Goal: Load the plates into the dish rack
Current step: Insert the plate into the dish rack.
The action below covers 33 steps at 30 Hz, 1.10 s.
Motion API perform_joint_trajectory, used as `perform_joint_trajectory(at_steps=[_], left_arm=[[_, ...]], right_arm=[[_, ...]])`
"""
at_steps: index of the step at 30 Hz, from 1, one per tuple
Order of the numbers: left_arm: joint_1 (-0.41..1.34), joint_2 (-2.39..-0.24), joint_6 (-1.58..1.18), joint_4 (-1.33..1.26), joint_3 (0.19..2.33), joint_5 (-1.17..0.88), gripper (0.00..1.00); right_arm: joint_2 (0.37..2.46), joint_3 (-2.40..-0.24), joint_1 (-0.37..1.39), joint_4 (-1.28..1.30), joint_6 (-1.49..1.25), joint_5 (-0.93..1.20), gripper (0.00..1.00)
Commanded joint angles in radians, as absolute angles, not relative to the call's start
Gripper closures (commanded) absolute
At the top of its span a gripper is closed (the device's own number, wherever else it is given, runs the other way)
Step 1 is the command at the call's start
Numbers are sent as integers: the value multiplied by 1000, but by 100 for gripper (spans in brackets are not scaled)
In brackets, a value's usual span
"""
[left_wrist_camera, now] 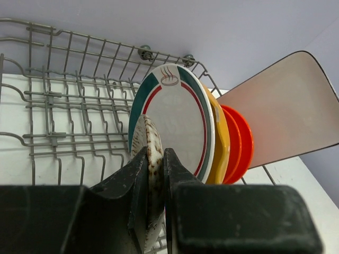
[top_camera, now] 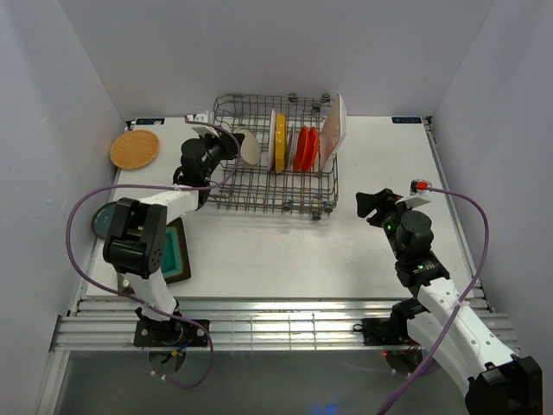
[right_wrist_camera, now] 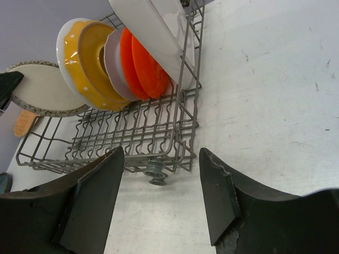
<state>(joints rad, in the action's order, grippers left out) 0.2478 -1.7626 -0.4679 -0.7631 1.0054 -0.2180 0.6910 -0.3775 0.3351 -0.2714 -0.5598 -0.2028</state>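
Far to the left of the left pincer [top_camera: 226, 143], well apart from it: a round wooden plate [top_camera: 135, 149], tan, lying flat on the table [top_camera: 285, 251]. Also left of that pincer but nearer the arm bases: a dark teal plate [top_camera: 101, 221], half hidden by the left arm [top_camera: 138, 229], and a square teal plate [top_camera: 179, 249] with a brown rim, both flat.

Pinched by the rim between the left pincer's fingers [left_wrist_camera: 139, 174]: a pale round plate [left_wrist_camera: 151, 153] edged in brown speckles. Held on edge over the left part of the dish rack [top_camera: 259, 186]; cannot tell whether touching the wires.

Built of grey wire with rows of upright tines, and set with its long axis running left to right across the table.

Just right of the left pincer, standing on edge in one close row: a white green-rimmed plate [left_wrist_camera: 175, 119] with a red inner line and a small cup emblem, a yellow plate [left_wrist_camera: 222, 143], a greyish plate [right_wrist_camera: 112, 58], two orange-red plates [left_wrist_camera: 241, 140]. Faces turned left and right, along the rack's length.

At the row's right end: a white rectangular plate [left_wrist_camera: 280, 121], also on edge, with its long axis pointing upward and leaning right, past the rack's rim.

Well to the right of all that: the right pincer [top_camera: 373, 206], jaws spread wide and empty, hovering over bare table with the rack's near right corner ahead and to its left.
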Motion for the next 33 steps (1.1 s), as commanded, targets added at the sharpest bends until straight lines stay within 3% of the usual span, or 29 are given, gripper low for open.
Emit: perform_joint_trajectory(at_steps=[1, 10, 33], left_arm=[[285, -1761, -434, -827, 1113, -172, 100], [316, -1876, -365, -755, 1256, -112, 100], [331, -1994, -322, -764, 1299, -101, 100]], right_arm=[[684, -376, 337, -337, -543, -207, 35], [698, -376, 337, -339, -545, -206, 35], [703, -379, 337, -344, -546, -189, 35]])
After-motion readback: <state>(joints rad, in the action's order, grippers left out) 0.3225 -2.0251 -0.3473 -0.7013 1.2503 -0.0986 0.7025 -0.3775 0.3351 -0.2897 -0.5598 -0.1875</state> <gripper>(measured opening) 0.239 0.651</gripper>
